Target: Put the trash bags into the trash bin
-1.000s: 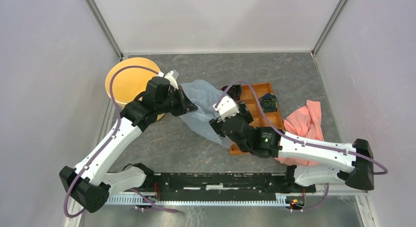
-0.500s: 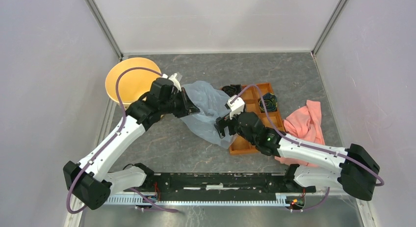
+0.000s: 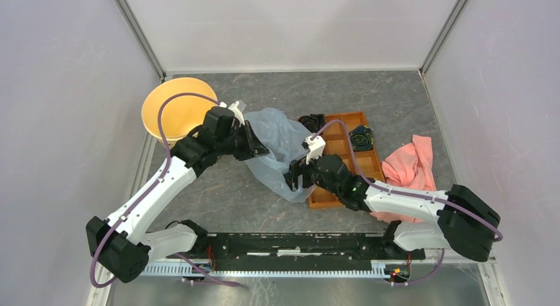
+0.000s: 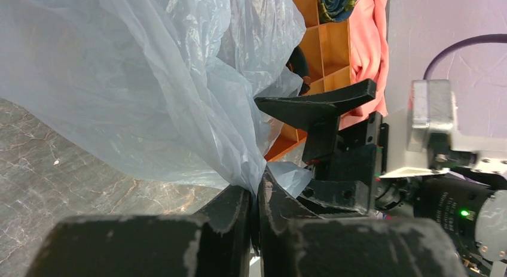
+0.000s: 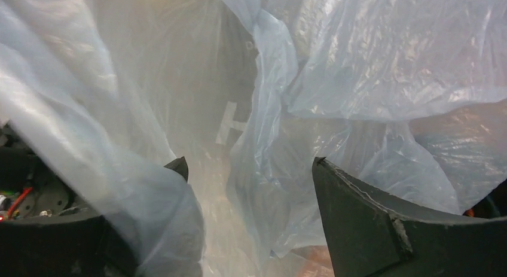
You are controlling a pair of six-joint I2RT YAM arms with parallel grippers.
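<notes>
Gripping stage: left gripper (image 4: 257, 192) clamped on trash bag (image 3: 277, 139); right gripper (image 5: 248, 166) spread, film between. Next, likely: right closes, left lets go short of trash bin (image 3: 158, 96) at ten o'clock.

A dark grey marbled bench (image 3: 396, 94) fills the centre of the frame, enclosed by pale walls (image 3: 59, 88) joined at aluminium corner posts (image 3: 137, 32).

Crumpled bag (image 3: 277, 137) — seemingly lifted — near bin (image 3: 177, 117)
</notes>
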